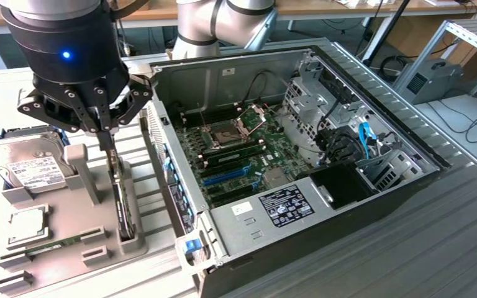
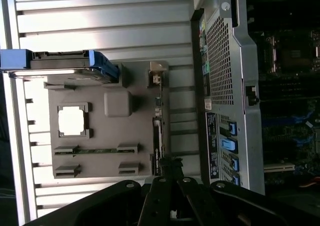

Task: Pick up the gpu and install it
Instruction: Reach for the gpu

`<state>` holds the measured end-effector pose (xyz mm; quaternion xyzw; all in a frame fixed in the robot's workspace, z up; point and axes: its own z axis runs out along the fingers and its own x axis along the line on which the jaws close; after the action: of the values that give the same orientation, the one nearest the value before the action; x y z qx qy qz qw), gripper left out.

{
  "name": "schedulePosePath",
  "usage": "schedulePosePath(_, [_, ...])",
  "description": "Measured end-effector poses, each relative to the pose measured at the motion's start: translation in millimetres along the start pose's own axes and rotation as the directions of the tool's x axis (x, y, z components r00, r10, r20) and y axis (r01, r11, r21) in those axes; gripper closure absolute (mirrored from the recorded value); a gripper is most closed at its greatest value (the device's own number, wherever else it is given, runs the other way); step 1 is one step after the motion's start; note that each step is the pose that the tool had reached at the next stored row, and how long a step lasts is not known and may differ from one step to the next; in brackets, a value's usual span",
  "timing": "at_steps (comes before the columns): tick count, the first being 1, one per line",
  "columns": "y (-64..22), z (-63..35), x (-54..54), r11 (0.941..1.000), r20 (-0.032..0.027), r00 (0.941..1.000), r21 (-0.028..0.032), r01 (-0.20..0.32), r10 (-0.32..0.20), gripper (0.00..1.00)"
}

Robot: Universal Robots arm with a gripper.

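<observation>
The gpu (image 1: pixel 122 198) stands on its long edge in a slot of the grey holder tray (image 1: pixel 69 214), beside the open computer case (image 1: pixel 247 217). In the wrist view the gpu (image 2: pixel 157 131) appears edge-on as a thin dark strip on the tray (image 2: pixel 100 86). My gripper (image 1: pixel 106 139) hangs straight above the card with its fingers shut together. In the wrist view the gripper (image 2: pixel 170 167) sits at the end of the strip. Whether the tips pinch the card I cannot tell.
On the tray lie a silver hard drive (image 1: pixel 31 164) in a blue frame, a processor (image 1: pixel 25 225) and a memory stick (image 1: pixel 52 245). Inside the case, the motherboard (image 1: pixel 238 149) has blue slots (image 1: pixel 226 177). The case's rear wall (image 2: pixel 227 86) runs close beside the tray.
</observation>
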<state>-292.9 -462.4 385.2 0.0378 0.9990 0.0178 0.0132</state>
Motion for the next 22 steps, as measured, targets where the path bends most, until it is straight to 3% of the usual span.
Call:
schedulePosePath(11, [-7.7, 1.9, -7.0, 1.0, 0.0003, 1.0, 0.0033, 0.0, 0.0, 0.89])
schedulePosePath(22, [-8.1, 1.9, -7.1, 1.0, 0.0003, 1.0, 0.0032, 0.0, 0.0, 0.89])
